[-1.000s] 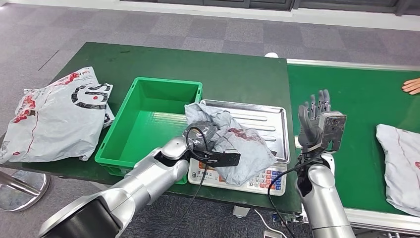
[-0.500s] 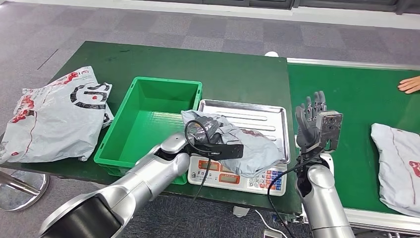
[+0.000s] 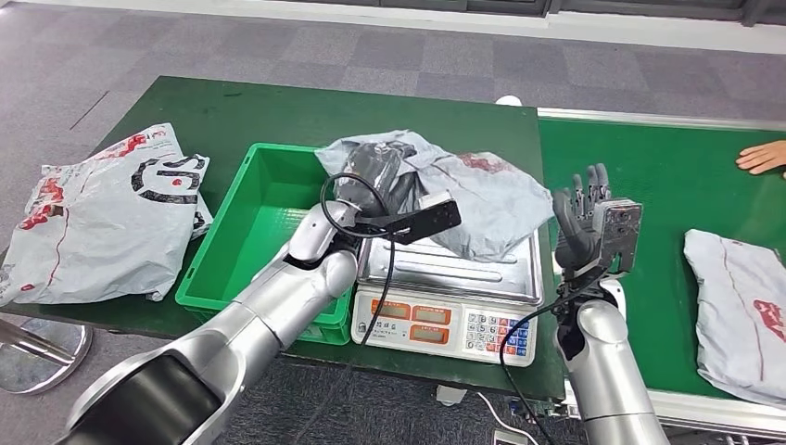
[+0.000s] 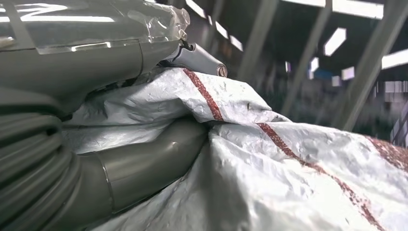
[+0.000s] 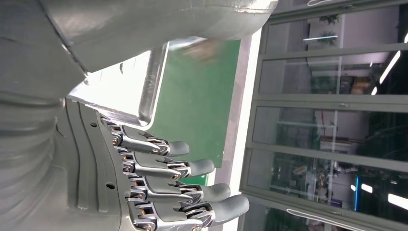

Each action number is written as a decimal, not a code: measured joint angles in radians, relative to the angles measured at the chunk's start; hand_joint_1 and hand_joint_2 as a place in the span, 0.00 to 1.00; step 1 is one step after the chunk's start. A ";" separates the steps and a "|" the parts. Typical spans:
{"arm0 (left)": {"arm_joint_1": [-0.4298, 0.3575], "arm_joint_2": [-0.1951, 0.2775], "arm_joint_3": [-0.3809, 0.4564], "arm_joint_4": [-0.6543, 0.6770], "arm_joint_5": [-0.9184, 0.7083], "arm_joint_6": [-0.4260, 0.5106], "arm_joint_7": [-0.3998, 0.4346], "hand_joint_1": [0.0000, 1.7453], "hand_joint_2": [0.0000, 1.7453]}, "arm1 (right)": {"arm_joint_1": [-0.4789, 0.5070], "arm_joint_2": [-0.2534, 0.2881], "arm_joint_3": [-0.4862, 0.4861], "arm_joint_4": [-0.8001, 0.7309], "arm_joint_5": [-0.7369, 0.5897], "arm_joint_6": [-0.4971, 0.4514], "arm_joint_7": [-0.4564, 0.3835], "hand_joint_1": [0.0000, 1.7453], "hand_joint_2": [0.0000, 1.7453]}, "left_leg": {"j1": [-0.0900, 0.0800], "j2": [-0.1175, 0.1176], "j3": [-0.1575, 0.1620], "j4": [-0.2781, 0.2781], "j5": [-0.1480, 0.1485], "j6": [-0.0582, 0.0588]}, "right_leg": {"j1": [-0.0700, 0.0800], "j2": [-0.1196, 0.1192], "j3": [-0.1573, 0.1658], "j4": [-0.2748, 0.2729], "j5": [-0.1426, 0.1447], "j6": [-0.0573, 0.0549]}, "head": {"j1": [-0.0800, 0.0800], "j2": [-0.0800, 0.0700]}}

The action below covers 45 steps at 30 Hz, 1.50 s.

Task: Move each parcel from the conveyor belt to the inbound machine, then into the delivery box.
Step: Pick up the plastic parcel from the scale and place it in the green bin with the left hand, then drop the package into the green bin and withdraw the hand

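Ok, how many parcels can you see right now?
3. One grey parcel is held by the left hand above the scale tray, one lies on the table left of the green bin, one on the conveyor belt. Others may be out of view.

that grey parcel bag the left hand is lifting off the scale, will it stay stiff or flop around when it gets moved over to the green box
The grey parcel will probably flop: its plastic skin is creased and sags beyond the left hand. It looks light for its size, since one hand holds it above the scale. The glossy film bunched against the fingers may be slippery.
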 joint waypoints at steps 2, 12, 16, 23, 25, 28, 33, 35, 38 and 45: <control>-0.006 0.006 0.010 -0.012 -0.016 0.031 0.004 1.00 1.00 | 0.002 -0.001 -0.002 0.003 -0.005 -0.006 -0.004 0.00 1.00 | 0.000 0.000 0.000 0.000 0.000 0.000 | 0.000 0.000 0.000 0.000 0.000 0.000 | 0.000 0.000; -0.014 0.018 0.020 -0.031 -0.025 0.046 0.008 1.00 1.00 | 0.004 -0.005 -0.003 0.008 -0.010 -0.008 -0.008 0.00 1.00 | 0.000 0.000 0.000 0.000 0.000 0.000 | 0.000 0.000 0.000 0.000 0.000 0.000 | 0.000 0.000; -0.019 0.023 0.022 -0.034 -0.138 0.095 0.095 1.00 1.00 | 0.012 -0.009 -0.003 0.008 -0.022 -0.007 -0.008 0.00 1.00 | 0.000 0.000 0.000 0.000 0.000 0.000 | 0.000 0.000 0.000 0.000 0.000 0.000 | 0.000 0.000; -0.044 0.068 0.046 0.050 -0.452 -0.021 0.424 1.00 1.00 | 0.056 -0.011 -0.003 -0.005 -0.005 -0.014 0.008 0.00 1.00 | 0.000 0.001 0.000 -0.001 0.000 0.000 | 0.000 0.001 -0.001 0.000 0.000 0.000 | 0.000 0.000; -0.044 0.089 0.059 0.089 -0.480 -0.077 0.473 1.00 1.00 | 0.062 -0.011 -0.003 -0.007 0.006 -0.009 0.018 0.00 1.00 | 0.000 0.001 0.000 -0.001 0.000 0.000 | 0.000 0.002 -0.001 0.000 0.000 0.000 | 0.000 0.000; -0.040 0.121 0.084 0.138 -0.498 -0.157 0.514 1.00 1.00 | 0.052 -0.010 -0.003 0.002 0.024 0.001 0.032 0.00 1.00 | 0.000 0.001 -0.001 -0.001 0.000 -0.001 | 0.000 0.002 -0.001 0.001 0.000 0.000 | 0.000 0.000; -0.031 0.154 0.112 0.188 -0.550 -0.219 0.550 1.00 1.00 | -0.003 -0.010 -0.003 0.051 0.028 -0.002 0.032 0.00 1.00 | 0.000 0.000 -0.001 0.000 0.001 -0.001 | 0.000 0.000 -0.001 0.001 0.000 0.000 | 0.000 0.000; -0.031 0.160 0.125 0.196 -0.562 -0.231 0.551 1.00 1.00 | 0.001 -0.010 -0.003 0.054 0.024 -0.002 0.029 0.00 1.00 | 0.000 -0.001 -0.001 0.000 0.001 -0.001 | 0.000 -0.001 -0.001 0.001 0.000 0.000 | 0.000 0.000; -0.030 0.164 0.154 0.205 -0.566 -0.265 0.548 0.90 1.00 | 0.031 -0.010 -0.004 0.037 0.032 -0.001 0.034 0.00 1.00 | 0.000 -0.002 -0.002 0.000 0.001 -0.001 | 0.000 -0.001 -0.002 0.001 0.000 0.000 | 0.000 0.000; -0.010 0.155 0.254 0.211 -0.484 -0.356 0.427 0.00 1.00 | 0.071 -0.010 -0.019 -0.013 0.080 0.019 0.069 0.00 1.00 | 0.000 -0.002 -0.002 0.000 0.001 -0.001 | 0.000 -0.001 -0.003 0.001 0.000 0.000 | 0.000 0.000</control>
